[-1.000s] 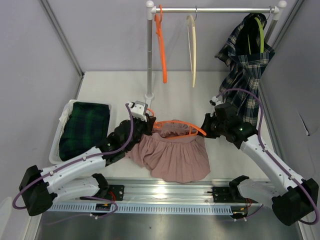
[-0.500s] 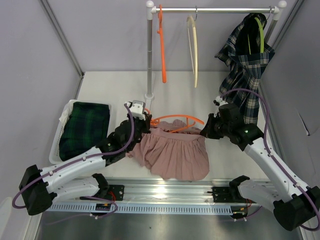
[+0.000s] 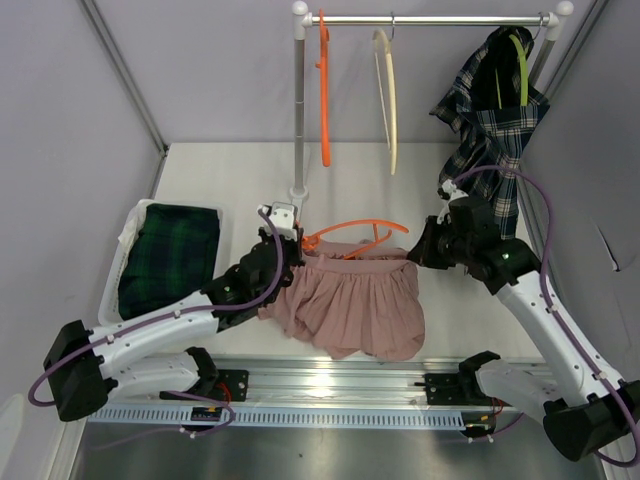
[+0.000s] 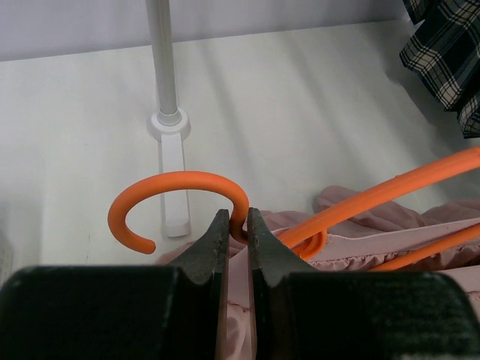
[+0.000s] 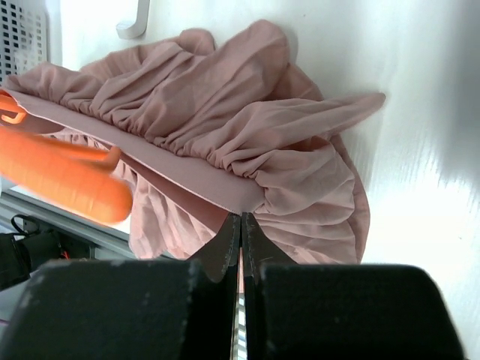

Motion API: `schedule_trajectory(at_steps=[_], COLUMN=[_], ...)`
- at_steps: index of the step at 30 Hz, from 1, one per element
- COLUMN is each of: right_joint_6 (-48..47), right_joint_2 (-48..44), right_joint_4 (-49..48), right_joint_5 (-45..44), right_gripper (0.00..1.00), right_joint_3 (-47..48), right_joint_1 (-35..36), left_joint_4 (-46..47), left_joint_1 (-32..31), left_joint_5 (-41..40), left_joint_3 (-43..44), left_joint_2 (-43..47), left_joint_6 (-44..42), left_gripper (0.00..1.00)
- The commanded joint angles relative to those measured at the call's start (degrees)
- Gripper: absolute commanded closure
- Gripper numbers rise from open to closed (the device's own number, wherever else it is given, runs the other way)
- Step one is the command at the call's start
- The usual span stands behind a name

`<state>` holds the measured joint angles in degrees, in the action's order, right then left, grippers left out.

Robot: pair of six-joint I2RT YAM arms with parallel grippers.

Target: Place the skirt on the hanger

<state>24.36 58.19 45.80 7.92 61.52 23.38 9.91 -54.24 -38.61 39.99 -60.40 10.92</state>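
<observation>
Hangers: 4 — orange hanger on the rail [image 3: 325, 100], orange hanger at the skirt [image 4: 180, 179], cream hanger [image 3: 388, 100], lime hanger [image 3: 521, 70] | Garments: 3 — pink skirt [image 3: 355, 305], green plaid garment [image 3: 170, 258], hanging plaid garment [image 3: 490, 130] | White basket [image 3: 130, 222]: 1 | Clothes rail [image 3: 430, 19]: 1 | Robot arms: 2, left arm [image 3: 160, 325] and right arm [image 3: 545, 310]

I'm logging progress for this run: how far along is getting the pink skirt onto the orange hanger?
Done: left gripper clamps the orange hanger at its neck; right gripper pinches the pink skirt at its waistband. In hand: lining the hanger up with the waist opening. Left: the skirt does not hang from it yet; its fabric hangs down from the raised waistband.
</observation>
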Motion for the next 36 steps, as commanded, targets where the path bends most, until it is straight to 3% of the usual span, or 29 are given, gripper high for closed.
schedule_trajectory(at_steps=[1, 16, 24, 36], right_joint_6=[-2.3, -4.1, -4.5, -6.7], right_joint_2=[0.6, 6.0, 7.7, 7.2], right_joint_4=[2.8, 5.2, 6.1, 5.5], right_joint_5=[-4.3, -5.6, -7.0, -4.2], right_gripper=[1.0, 1.0, 1.0, 1.0], right_joint_3=[5.1, 11.4, 13.4, 11.2], right_joint_1=[-1.2, -1.4, -1.4, -8.0], left_joint_4=[-3.4, 1.2, -1.3, -3.1], left_joint_1=[0.0, -5.4, -7.9, -9.4], left_joint_5=[-5.9, -6.1, -5.9, -8.0], left_joint_3=[0.6, -1.1, 3.8, 3.0], left_joint_2=[-0.7, -0.1, -3.1, -1.7], left_joint_6=[-3.2, -8.3, -15.0, -17.2], left_gripper=[1.0, 1.0, 1.0, 1.0])
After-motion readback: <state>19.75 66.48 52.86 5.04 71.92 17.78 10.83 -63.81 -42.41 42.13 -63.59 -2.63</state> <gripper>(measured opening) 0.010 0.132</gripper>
